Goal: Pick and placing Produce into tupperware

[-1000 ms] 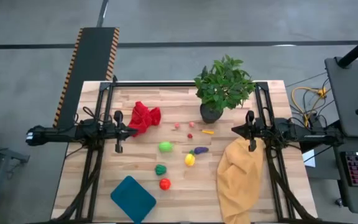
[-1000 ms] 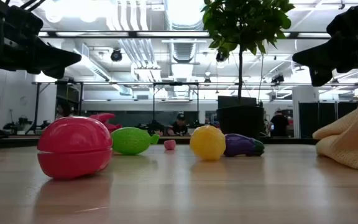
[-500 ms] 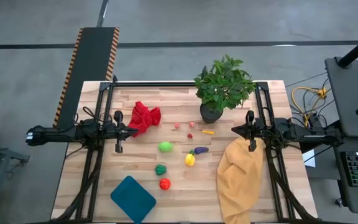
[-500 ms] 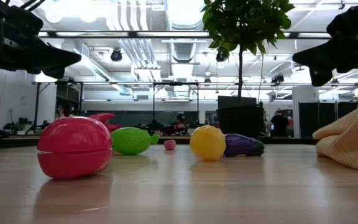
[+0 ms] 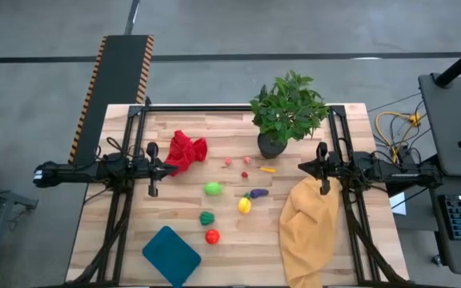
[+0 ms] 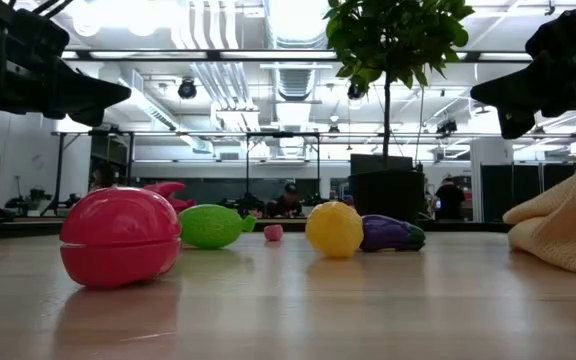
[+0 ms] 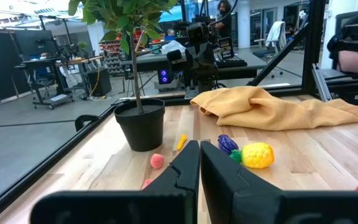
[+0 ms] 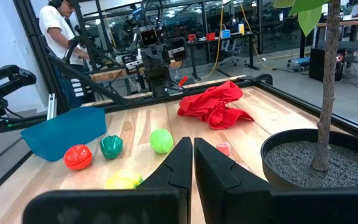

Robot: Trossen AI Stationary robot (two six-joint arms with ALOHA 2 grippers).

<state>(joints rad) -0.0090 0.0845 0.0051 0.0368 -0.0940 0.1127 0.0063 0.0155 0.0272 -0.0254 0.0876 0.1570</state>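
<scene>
High view | no change since a second ago | left gripper (image 5: 164, 169) clenched, empty | right gripper (image 5: 302, 167) clenched, empty | produce (image 5: 212, 189) untouched mid-table | tupperware (image 5: 171, 255) empty, near edge

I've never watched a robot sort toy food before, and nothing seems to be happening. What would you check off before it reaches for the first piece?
1. Tupperware empty and uncovered at the table's near edge: ok.
2. Produce lying loose in the open: ok; red piece, dark green piece, bright green piece, yellow piece and purple piece all sit apart from the cloths.
3. Left gripper empty: ok, shut on nothing, beside the red cloth.
4. Right gripper empty: ok, shut, above the mustard cloth.
5. Grippers opened for a grasp: not ok.
6. Potted plant clear of the produce: ok.
</scene>
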